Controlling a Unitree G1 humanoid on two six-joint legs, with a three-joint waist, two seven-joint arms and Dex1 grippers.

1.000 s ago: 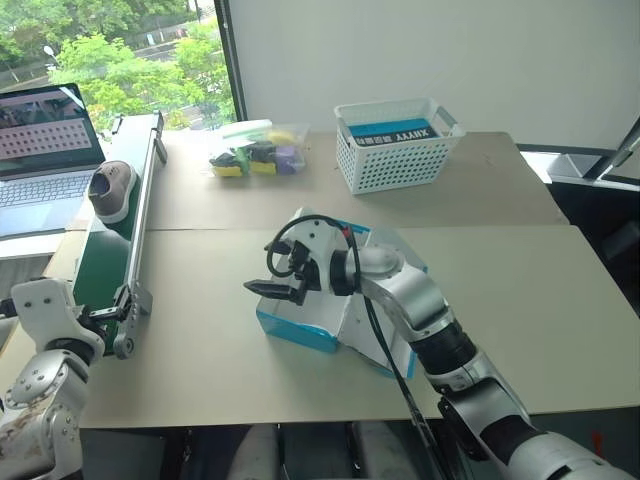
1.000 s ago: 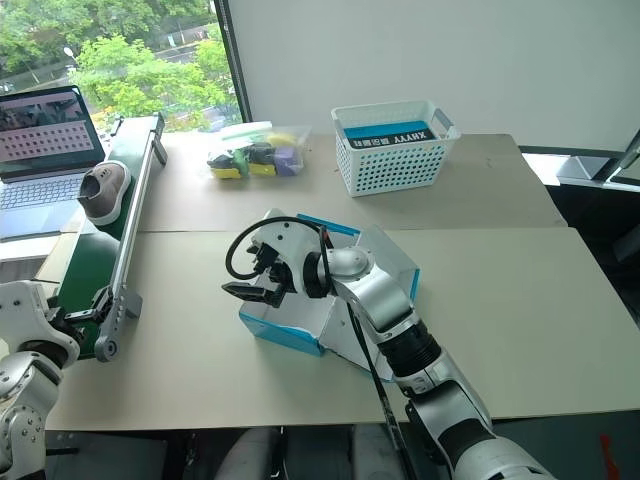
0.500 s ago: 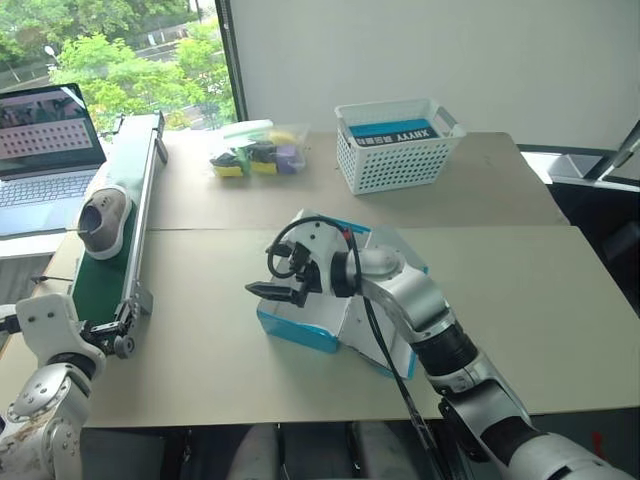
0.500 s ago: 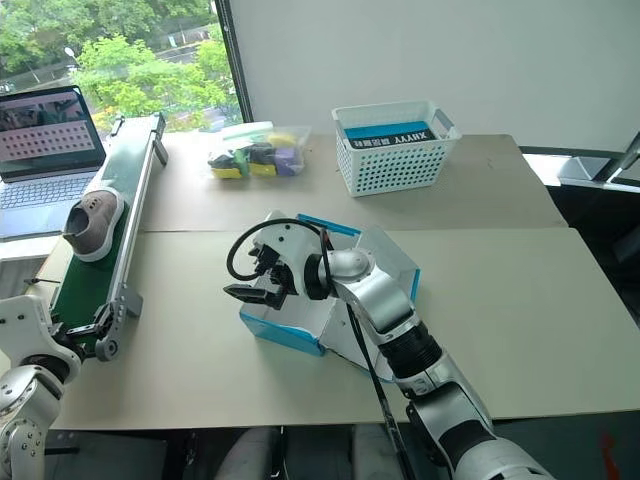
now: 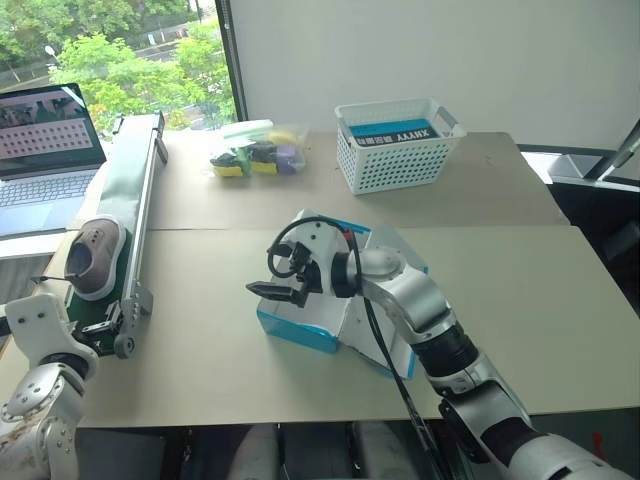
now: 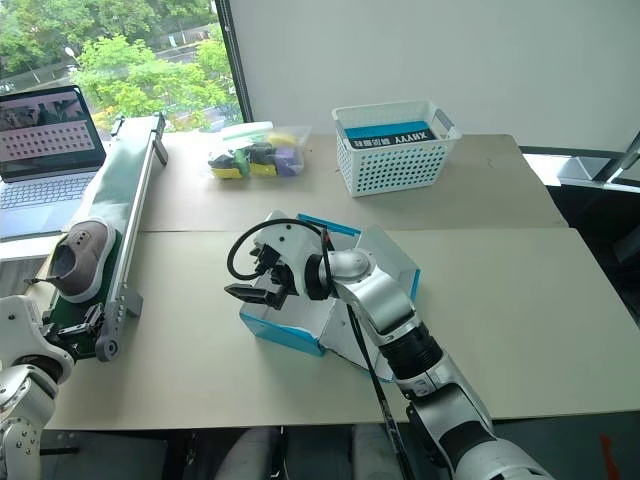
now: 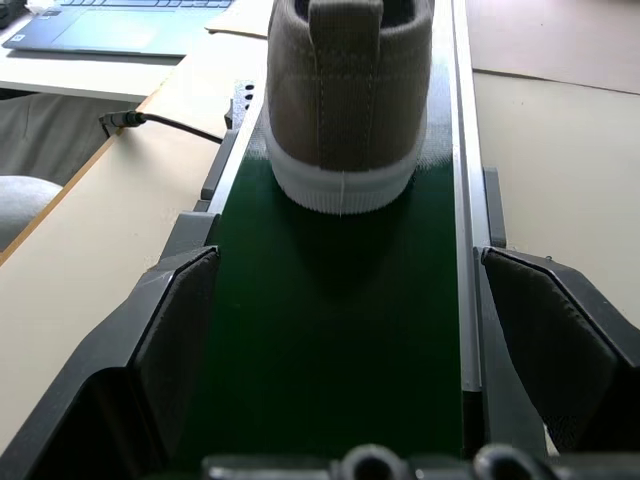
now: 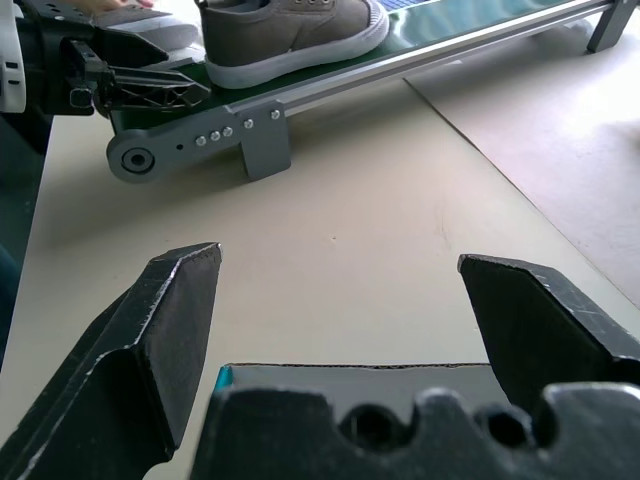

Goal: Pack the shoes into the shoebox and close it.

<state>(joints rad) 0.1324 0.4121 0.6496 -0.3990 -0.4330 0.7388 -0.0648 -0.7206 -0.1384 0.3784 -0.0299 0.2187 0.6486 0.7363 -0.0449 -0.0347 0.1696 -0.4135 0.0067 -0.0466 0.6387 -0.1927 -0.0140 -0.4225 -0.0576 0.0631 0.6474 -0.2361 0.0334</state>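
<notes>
A grey sneaker [image 5: 92, 256] with a white sole lies on the green belt of a narrow conveyor [image 5: 135, 200], close to the near end of it, with its heel toward the robot. The left wrist view shows this heel [image 7: 345, 95] from behind, between the two silver rails, and a bare piece of green belt between the shoe and the left gripper [image 7: 350, 330]. The black fingers [image 7: 175, 330] of this gripper stand wide apart, outside the rails, and hold nothing. In the head views the left gripper [image 6: 62, 330] sits at the near end of the conveyor, at the left edge of the table [image 5: 520, 300].

The blue shoebox [image 5: 300, 325] stands open in the middle of the table, its lid [image 5: 385, 330] leaning outward on the right side. The right gripper [image 5: 275, 290] hangs over the left edge of the box, its fingers fully spread and empty. The right wrist view shows what the head views show too: bare tabletop between the box edge and the conveyor end, and the side of the sneaker [image 8: 290, 35] on the belt.

Further back stand a white lattice basket [image 5: 397, 145] and a clear bag of small items [image 5: 255, 152], well apart from the box. A laptop [image 5: 45, 150] stands beyond the conveyor on the left. The right part of the table is free.
</notes>
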